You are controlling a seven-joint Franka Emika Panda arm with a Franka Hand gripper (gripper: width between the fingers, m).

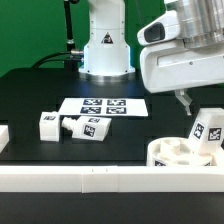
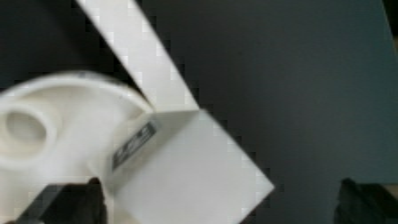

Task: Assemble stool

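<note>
The round white stool seat (image 1: 176, 153) lies at the exterior view's lower right, by the front rail. One tagged white leg (image 1: 207, 128) stands upright in it. My gripper (image 1: 188, 101) hangs open just above and beside that leg, holding nothing. In the wrist view the seat (image 2: 45, 118) and the leg (image 2: 192, 160) fill the lower left of the frame. The leg sits between my dark fingertips (image 2: 64, 205), with a gap on the far side, and my gripper (image 2: 214, 206) is open. Two more tagged legs (image 1: 50, 123) (image 1: 88, 128) lie on the black table at the exterior view's left.
The marker board (image 1: 102, 106) lies flat at mid table, in front of the robot's white base (image 1: 105, 50). A long white rail (image 1: 80, 178) runs along the front edge, and it also shows in the wrist view (image 2: 134, 50). Another rail end (image 1: 3, 136) sits at the far left.
</note>
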